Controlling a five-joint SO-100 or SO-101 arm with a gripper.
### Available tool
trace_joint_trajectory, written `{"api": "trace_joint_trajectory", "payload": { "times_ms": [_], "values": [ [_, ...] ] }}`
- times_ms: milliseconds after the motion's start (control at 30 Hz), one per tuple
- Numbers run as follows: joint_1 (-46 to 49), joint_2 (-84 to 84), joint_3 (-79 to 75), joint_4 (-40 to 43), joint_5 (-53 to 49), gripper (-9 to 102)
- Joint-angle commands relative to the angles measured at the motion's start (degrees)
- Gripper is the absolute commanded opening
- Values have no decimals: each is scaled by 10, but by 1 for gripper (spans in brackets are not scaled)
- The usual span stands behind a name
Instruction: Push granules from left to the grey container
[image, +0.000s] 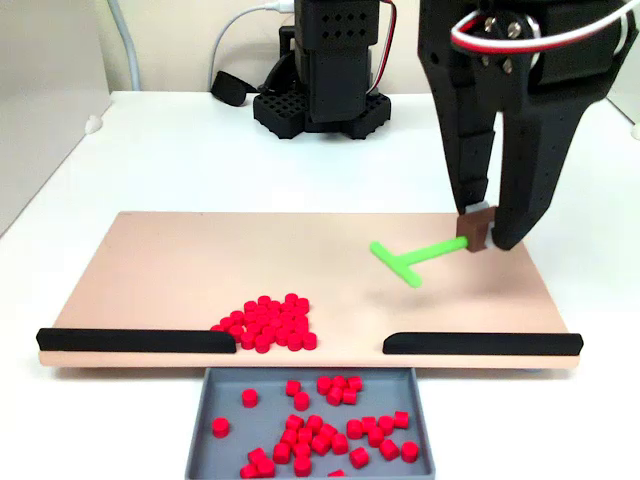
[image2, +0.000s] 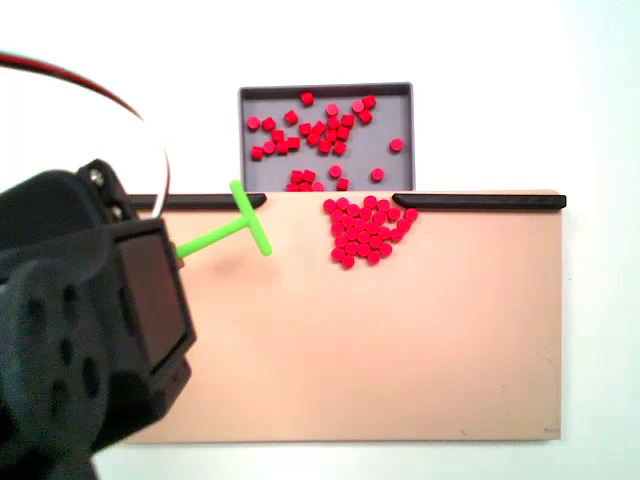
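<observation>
A pile of red granules (image: 268, 322) (image2: 368, 226) lies on the tan board by the gap between the two black strips, left of centre in a fixed view. More granules (image: 325, 425) (image2: 318, 128) lie scattered in the grey container (image: 218, 400) (image2: 390, 170) just beyond the board's edge. My gripper (image: 482, 236) is shut on the stem end of the green T-shaped pusher (image: 408, 261) (image2: 240, 224), held above the board's right part, apart from the pile. In a fixed view the arm's body hides the fingertips.
The tan board (image: 180, 260) (image2: 420, 340) carries two black strips (image: 135, 340) (image: 482, 344) along its near edge. The arm's black base (image: 320, 100) stands behind the board, with a cable beside it. White table surrounds everything.
</observation>
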Motion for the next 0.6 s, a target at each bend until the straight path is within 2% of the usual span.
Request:
{"api": "trace_joint_trajectory", "payload": {
  "times_ms": [0,167,367,567],
  "values": [
    [-8,123,109,2,-38,0],
    [11,283,278,2,-159,0],
    [66,434,425,1,-370,0],
    [101,504,491,0,-555,0]
  ]
}}
